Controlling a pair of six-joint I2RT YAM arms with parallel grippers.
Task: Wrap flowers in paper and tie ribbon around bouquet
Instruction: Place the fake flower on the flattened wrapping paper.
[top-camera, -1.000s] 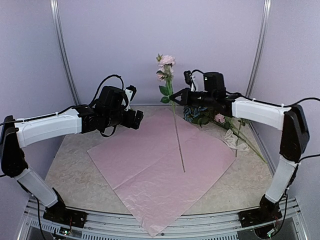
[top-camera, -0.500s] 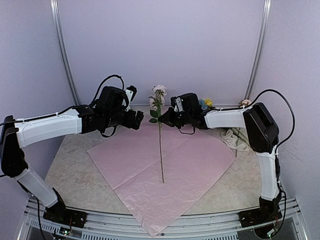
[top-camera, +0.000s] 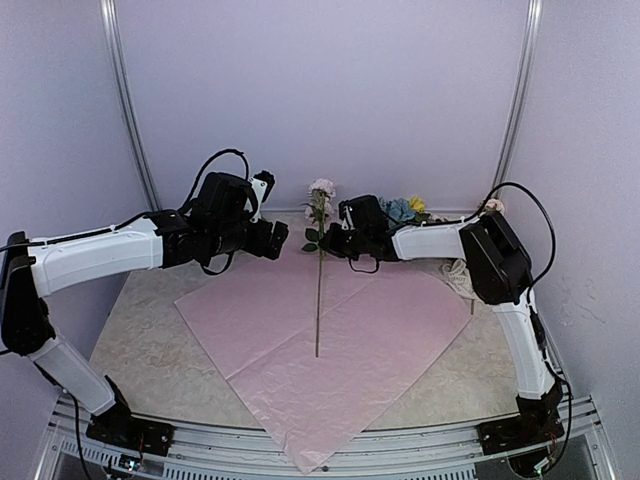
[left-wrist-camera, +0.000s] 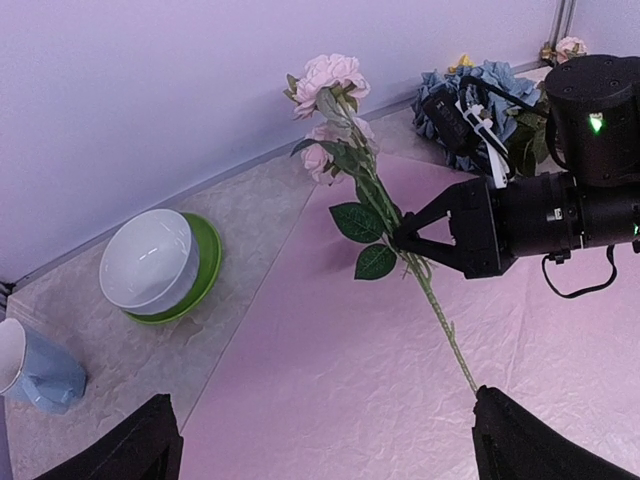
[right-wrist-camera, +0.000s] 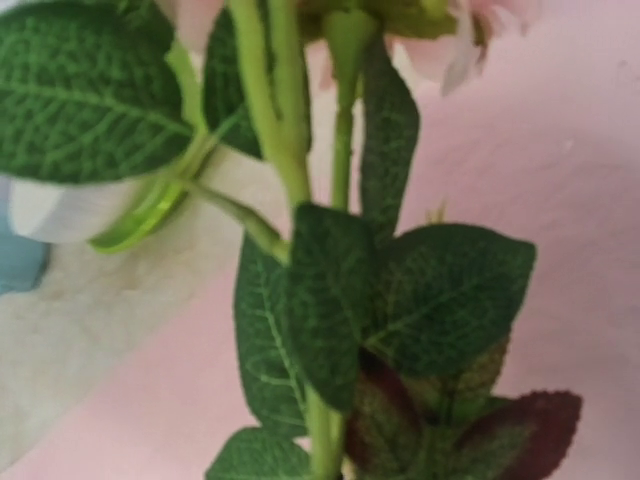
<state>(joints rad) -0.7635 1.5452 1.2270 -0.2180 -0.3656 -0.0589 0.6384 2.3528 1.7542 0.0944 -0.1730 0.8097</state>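
Observation:
A pink rose (top-camera: 321, 188) on a long green stem (top-camera: 318, 300) slants low over the lilac paper (top-camera: 390, 330), its stem end touching the sheet. My right gripper (top-camera: 331, 240) is shut on the stem below the leaves (left-wrist-camera: 374, 260), seen side-on in the left wrist view as the right gripper (left-wrist-camera: 402, 238). In the right wrist view the leaves (right-wrist-camera: 440, 290) hide the fingers. My left gripper (top-camera: 272, 238) hovers open over the paper's back left edge, its fingers (left-wrist-camera: 530, 445) wide apart and empty. More flowers (top-camera: 400, 210) lie at the back right, with the ribbon (top-camera: 461, 280) beside them. No wrapped bouquet is in view.
A white bowl on a green saucer (left-wrist-camera: 150, 262) and a pale blue cup (left-wrist-camera: 35, 370) stand on the table (top-camera: 140, 330) at the back left, off the paper. Walls close in on three sides.
The right arm has swung left with the rose, carrying it from the back right to the middle of the paper. The left arm has stayed still and open.

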